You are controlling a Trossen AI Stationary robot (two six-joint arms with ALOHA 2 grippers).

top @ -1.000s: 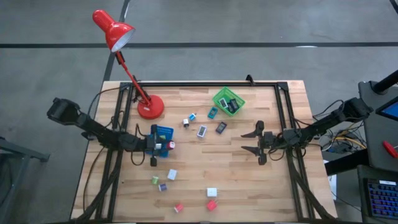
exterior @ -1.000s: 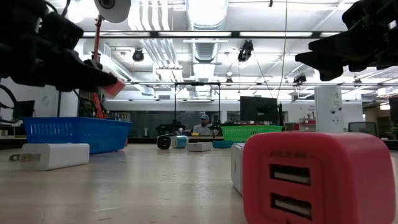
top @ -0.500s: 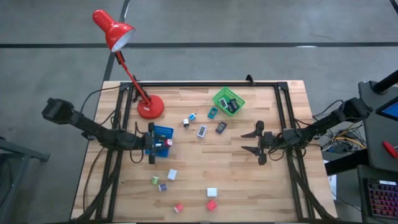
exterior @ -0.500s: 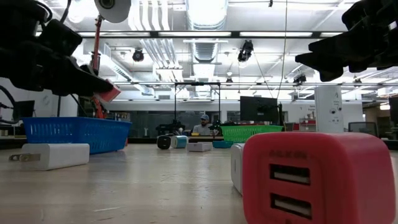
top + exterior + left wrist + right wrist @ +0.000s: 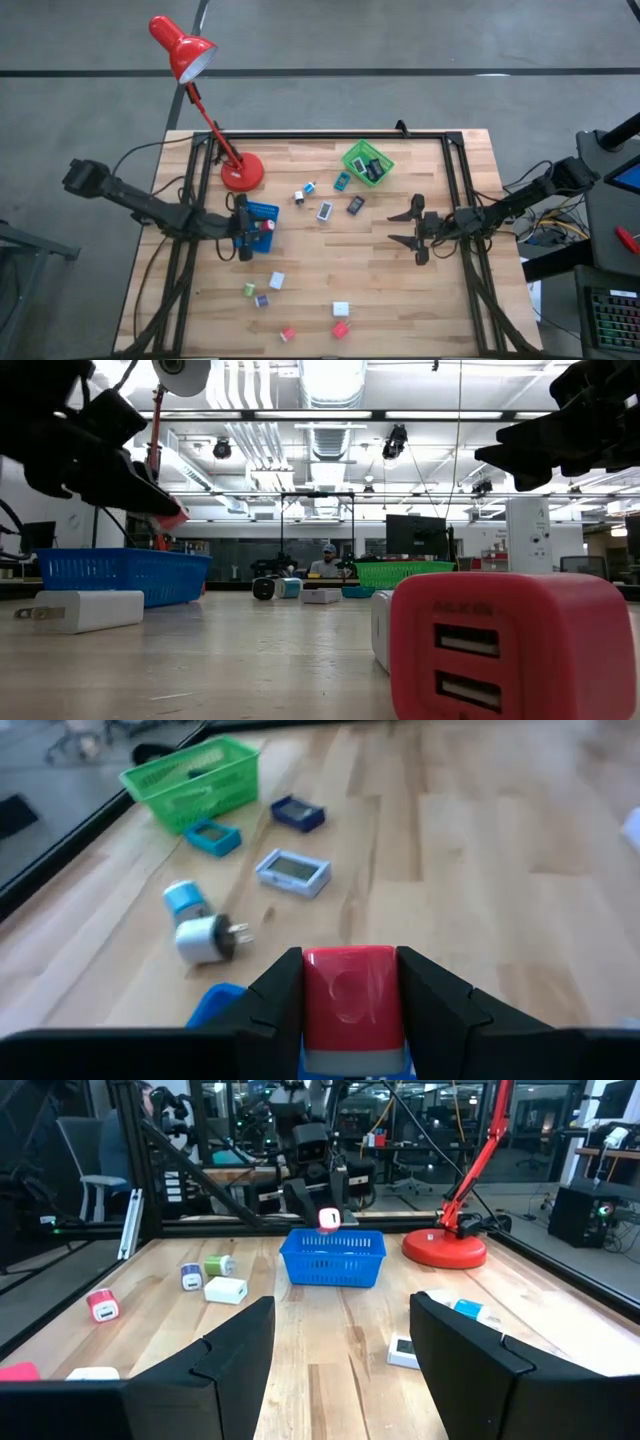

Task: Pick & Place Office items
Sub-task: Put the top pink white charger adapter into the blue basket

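My left gripper point(image 5: 264, 231) is shut on a red block point(image 5: 352, 995) and hangs over the blue tray point(image 5: 262, 212) at the table's left; the right wrist view shows the block point(image 5: 328, 1218) just above the tray's rim point(image 5: 333, 1240). My right gripper point(image 5: 408, 228) waits open at the right, level, with nothing between its fingers point(image 5: 232, 1355). Other office items lie flat on the wood: a white block point(image 5: 277, 281), a green one point(image 5: 249, 290), a purple one point(image 5: 261, 300), and flat pieces point(image 5: 325, 211) near the middle. My left gripper pinches the red block by two opposite sides point(image 5: 312, 1000) between its two fingers point(image 5: 425, 1005). The fingers come from the table's left side, slanting down. The block is lifted clear, its free end point(image 5: 172, 518) sticking out past the fingertips above the tray.
A red desk lamp's base point(image 5: 241, 172) stands behind the tray. A green basket point(image 5: 368, 162) with dark pieces sits at the back. Red and white blocks point(image 5: 340, 320) lie near the front edge. A black frame point(image 5: 330, 134) runs along the table's far edge and its sides.
My left gripper has moved a little toward the table's far edge with the red block and tipped more steeply down; the block now hangs lower, over the blue tray. It has stayed shut on the block.
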